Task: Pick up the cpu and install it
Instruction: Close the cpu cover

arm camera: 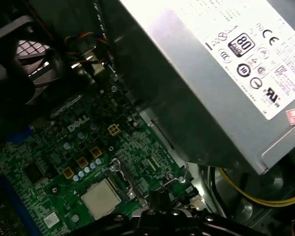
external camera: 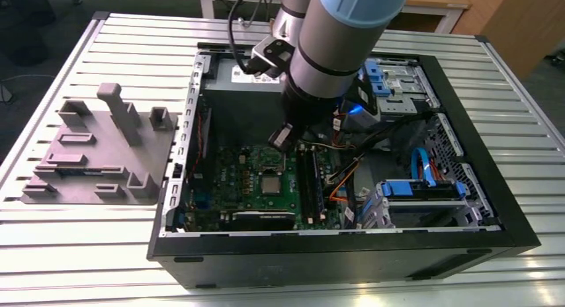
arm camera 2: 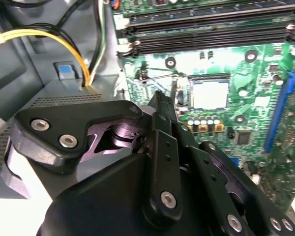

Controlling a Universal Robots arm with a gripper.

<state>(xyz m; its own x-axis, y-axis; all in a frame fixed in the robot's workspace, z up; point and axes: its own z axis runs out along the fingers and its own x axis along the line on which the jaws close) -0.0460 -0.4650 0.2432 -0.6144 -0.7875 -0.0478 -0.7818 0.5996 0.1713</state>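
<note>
Exterior view, centre of frame: cpu (external camera: 269,183) already lying flat in its socket on the green motherboard (external camera: 238,188), gripper (external camera: 282,138) poised just above and holding nothing visible. Jaw state: shut. Second wrist view, upper right: cpu (arm camera 2: 210,95) seated, gripper (arm camera 2: 162,105) close beside. Placement seemingly done; locking unconfirmed.

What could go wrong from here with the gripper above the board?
The small silvery square cpu sits in its socket on the green motherboard, gripper just beside it: a skewed descent might strike the socket frame. Yellow cables hang near the arm and could snag.
</note>
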